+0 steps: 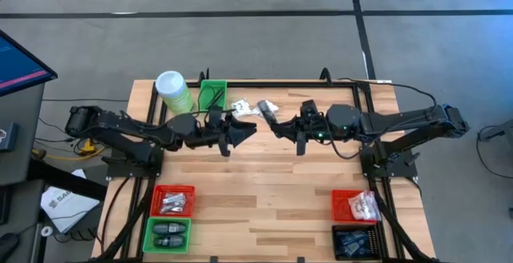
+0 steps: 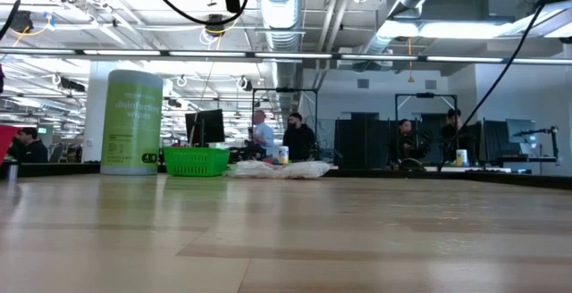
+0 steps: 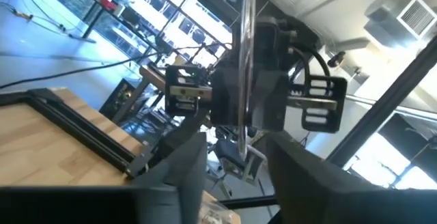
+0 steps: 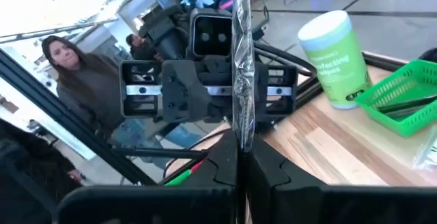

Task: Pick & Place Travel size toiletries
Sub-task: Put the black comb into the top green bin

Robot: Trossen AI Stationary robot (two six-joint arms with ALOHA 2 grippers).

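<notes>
right gripper (image 4: 240, 157) pressed together on a slim silvery packet (image 4: 242, 60), raised just right of the green basket (image 1: 213, 93). left gripper (image 3: 232, 157) spread, packet just ahead of its fingertips. packet's lower end hidden. bare wood toward the near edge; white sachets (image 1: 252, 107) beside the basket.

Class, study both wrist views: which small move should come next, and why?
Probably the right gripper should bring the silvery packet on toward the open left gripper, which then closes on it. Its fingers are shut on the packet, while the left gripper stands open a short gap away from it, so the handover has yet to happen.
</notes>
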